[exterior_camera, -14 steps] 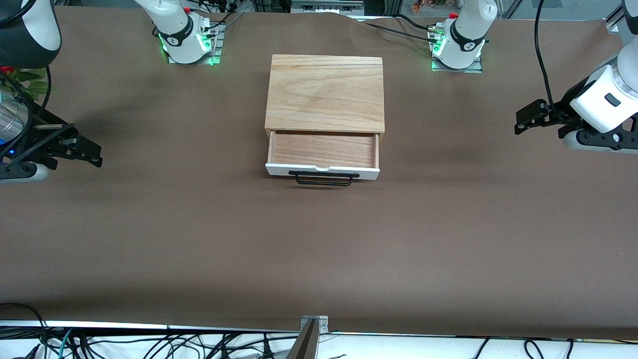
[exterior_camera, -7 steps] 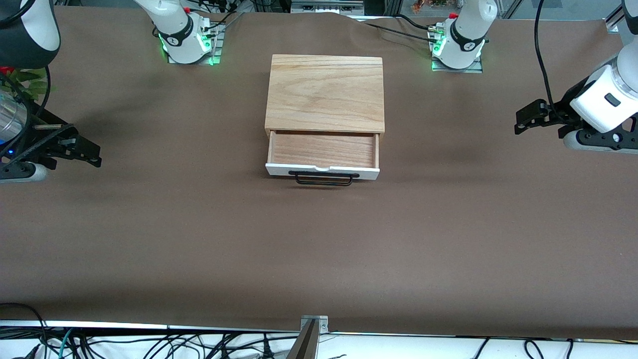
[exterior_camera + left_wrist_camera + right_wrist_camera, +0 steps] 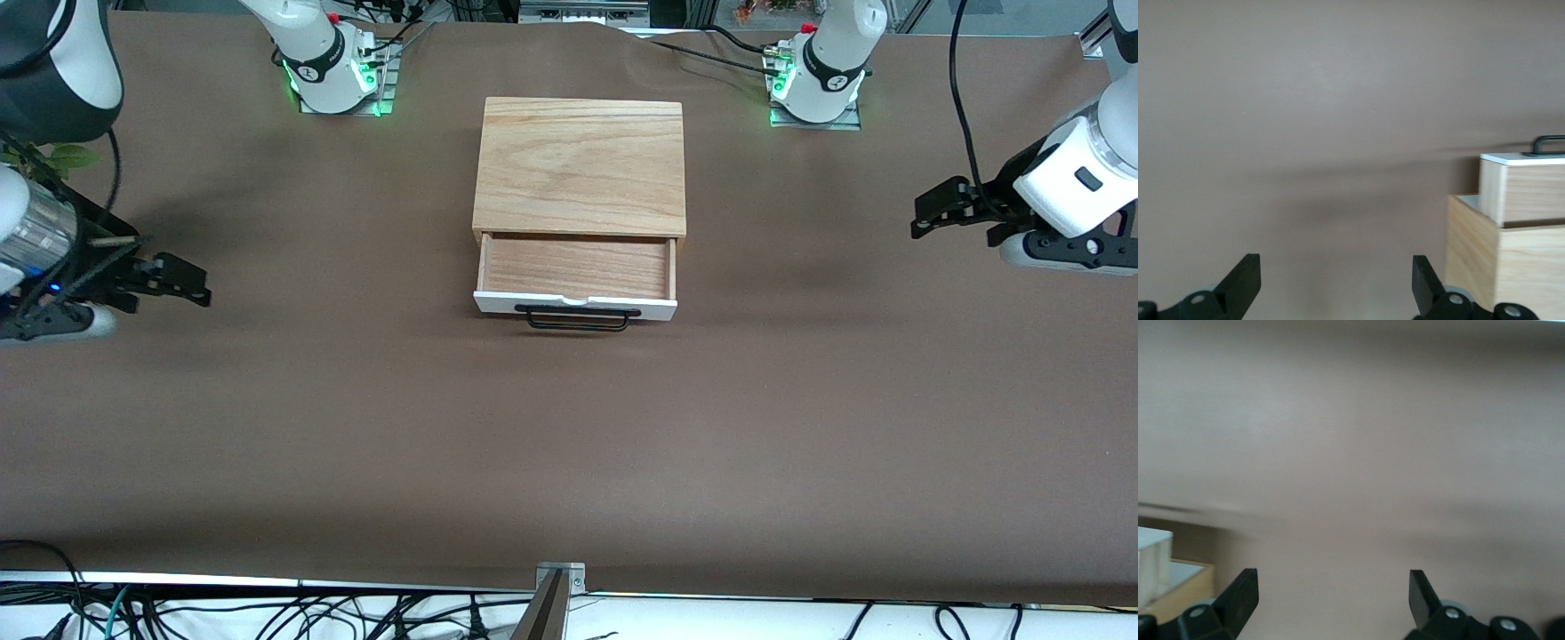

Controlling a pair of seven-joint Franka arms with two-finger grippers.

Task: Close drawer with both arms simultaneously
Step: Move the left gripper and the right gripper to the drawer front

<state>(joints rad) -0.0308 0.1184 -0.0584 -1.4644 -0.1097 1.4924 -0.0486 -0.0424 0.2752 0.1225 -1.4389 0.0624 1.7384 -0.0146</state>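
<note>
The light-wood box [image 3: 580, 164] stands mid-table. Its drawer [image 3: 576, 268] is pulled out toward the front camera, empty, with a white front panel [image 3: 498, 304] and a black wire handle [image 3: 578, 320]. My left gripper [image 3: 925, 218] hovers open over the cloth at the left arm's end of the table, well apart from the drawer. My right gripper [image 3: 197, 289] hovers open at the right arm's end, also well apart. In the left wrist view my open gripper [image 3: 1335, 280] faces the box side [image 3: 1498, 267] and the drawer [image 3: 1525, 193]. In the right wrist view my open gripper [image 3: 1331, 590] shows a drawer corner [image 3: 1155, 563].
Brown cloth [image 3: 569, 444] covers the table. The right arm's base [image 3: 333, 67] and the left arm's base [image 3: 822, 76] stand on either side of the box, farther from the front camera. Cables [image 3: 267, 613] lie along the table's near edge.
My right gripper has moved in toward the drawer and slightly lower in the front view. My left gripper has stayed in place. The drawer has not moved.
</note>
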